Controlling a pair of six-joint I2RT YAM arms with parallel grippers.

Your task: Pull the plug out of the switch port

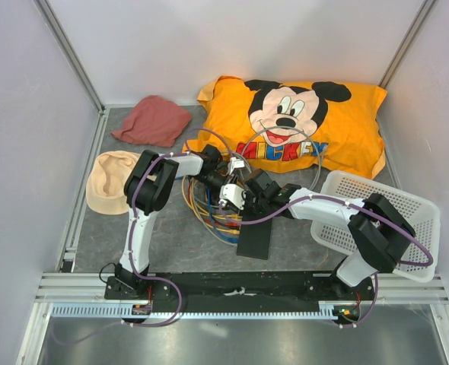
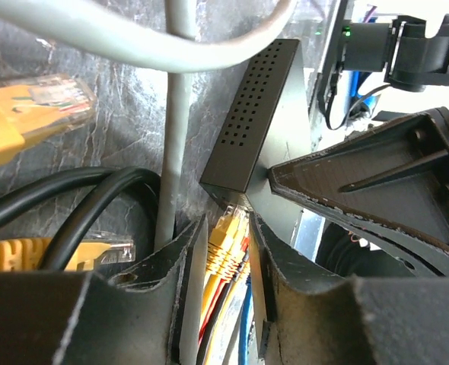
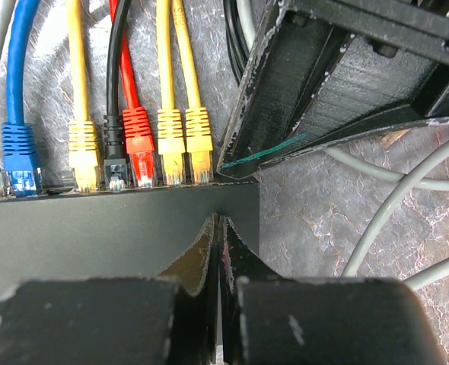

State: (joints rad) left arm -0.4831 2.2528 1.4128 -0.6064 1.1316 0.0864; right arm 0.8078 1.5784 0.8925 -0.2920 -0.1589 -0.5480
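The switch (image 3: pixel 95 236) lies flat on the grey counter (image 3: pixel 316 213), in front of the orange Mickey pillow (image 1: pixel 339 137) and just left of the white mesh basket (image 1: pixel 407 213). A row of plugs sits in its ports: blue (image 3: pixel 17 148), yellow, black, red and two more yellow. The left claw (image 2: pixel 226 220) is turned toward the end of that row, its fingers (image 2: pixel 186 262) partly open on either side of the end yellow plug (image 2: pixel 226 247). The right claw (image 3: pixel 218 228) has its fingertips pinched together, pressing down on the switch's top near that corner.
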